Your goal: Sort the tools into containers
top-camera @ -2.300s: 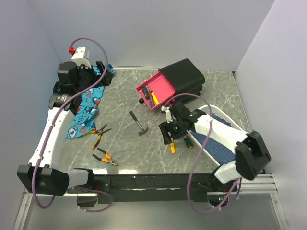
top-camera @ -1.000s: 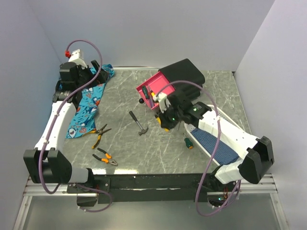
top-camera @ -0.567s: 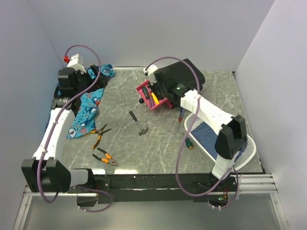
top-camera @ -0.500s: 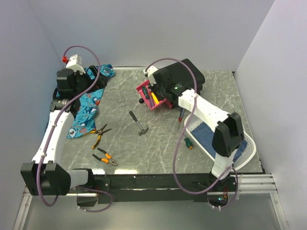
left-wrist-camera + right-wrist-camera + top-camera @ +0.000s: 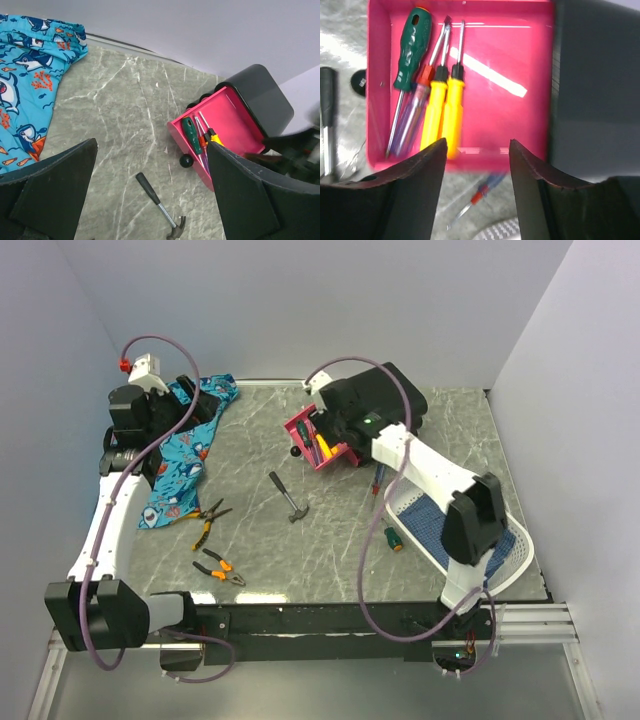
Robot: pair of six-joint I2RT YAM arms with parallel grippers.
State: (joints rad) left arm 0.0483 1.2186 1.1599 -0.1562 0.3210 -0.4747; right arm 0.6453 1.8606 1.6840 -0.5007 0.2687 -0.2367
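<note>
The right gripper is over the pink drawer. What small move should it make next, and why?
Probably pull back and swing toward the red-blue screwdriver lying on the table just outside the drawer. The right gripper is open and empty above the pink drawer, which already holds four screwdrivers.

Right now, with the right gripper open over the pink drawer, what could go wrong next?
The right gripper hangs open close over the pink drawer; a sideways pull-away might catch its wall and shift it. The red-blue screwdriver lies on the table close beside that drawer, so a finger might strike the drawer wall in a grasp there.
</note>
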